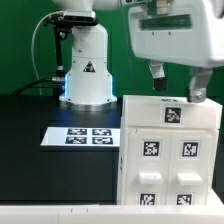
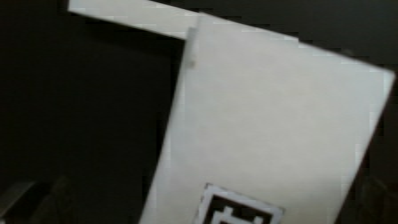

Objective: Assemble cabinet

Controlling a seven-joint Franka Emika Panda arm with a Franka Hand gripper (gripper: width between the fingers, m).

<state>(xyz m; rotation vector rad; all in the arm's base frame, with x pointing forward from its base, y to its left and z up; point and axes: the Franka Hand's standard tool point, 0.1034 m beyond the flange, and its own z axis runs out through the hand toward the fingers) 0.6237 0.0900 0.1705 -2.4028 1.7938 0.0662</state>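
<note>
I'm hovering my pincer [image 1: 176, 84] just above the cabinet [image 1: 170, 150], fingers spread wide, gripping nothing. Contact with its top unclear. Cabinet is sitting upright on the black counter [image 1: 40, 170], beside the marker board [image 1: 80, 135].

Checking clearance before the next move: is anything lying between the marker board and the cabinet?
Nothing. In the exterior view, the marker board runs right up to the cabinet's edge.
</note>
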